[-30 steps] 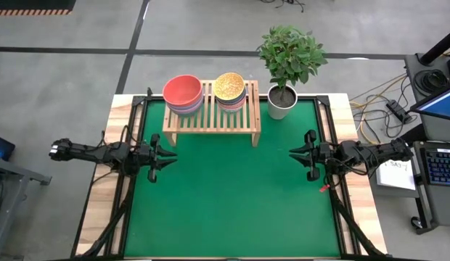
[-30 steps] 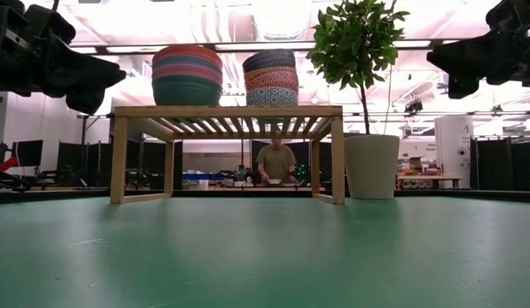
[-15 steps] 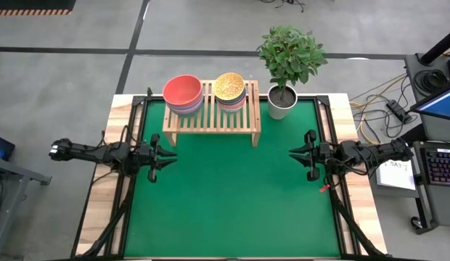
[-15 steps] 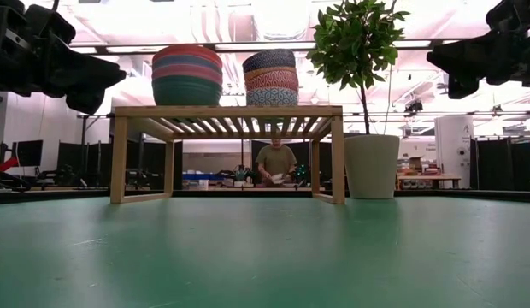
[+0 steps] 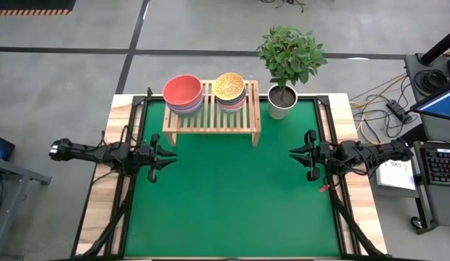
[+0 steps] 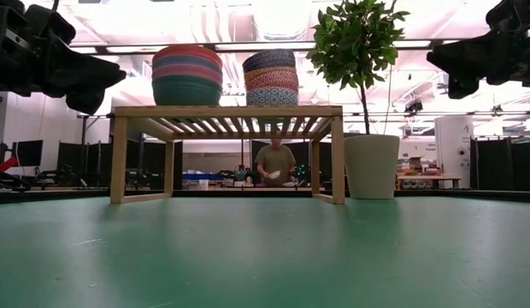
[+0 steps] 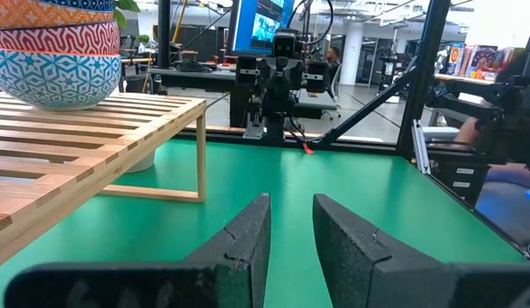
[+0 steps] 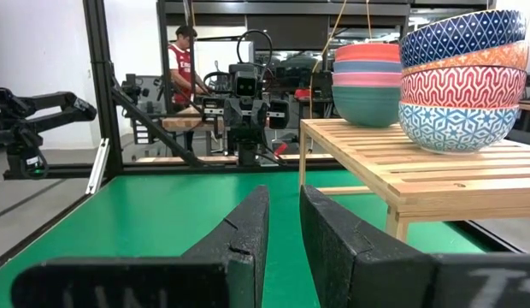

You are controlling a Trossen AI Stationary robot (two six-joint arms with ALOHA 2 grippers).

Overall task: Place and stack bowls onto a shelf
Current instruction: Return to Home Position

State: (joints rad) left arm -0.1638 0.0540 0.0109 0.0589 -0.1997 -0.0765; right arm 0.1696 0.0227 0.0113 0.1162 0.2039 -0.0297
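**Both stacks on the shelf, arms at the bench sides**

The shelf stands at the far edge of the green bench, left of centre. A white plant pot sits just beside its right end. Two stacks of bowls sit along the shelf's far side, near each other but apart.

- **Large bowls:** the stack of large bowls sits at the left far corner, teal at the bottom and red on top. Its rim reaches about to the shelf's left and back edges.
- **Small bowls:** the stack of small patterned bowls stands right of the middle. The light blue bowl is lowest, and the top bowl shows yellow from above.

The shelf's front slats are bare.

The left tool hangs above the left edge of the green mat. The right tool hangs above the right edge, facing the left one. Both are raised off the bench, the left one close to the shelf and the right one well apart from it. On each, the fingers stand a narrow gap apart and hold nothing.

The mat between the tools, and from the shelf's front legs to the near edge, lies open. A person shows in the room beyond the shelf.
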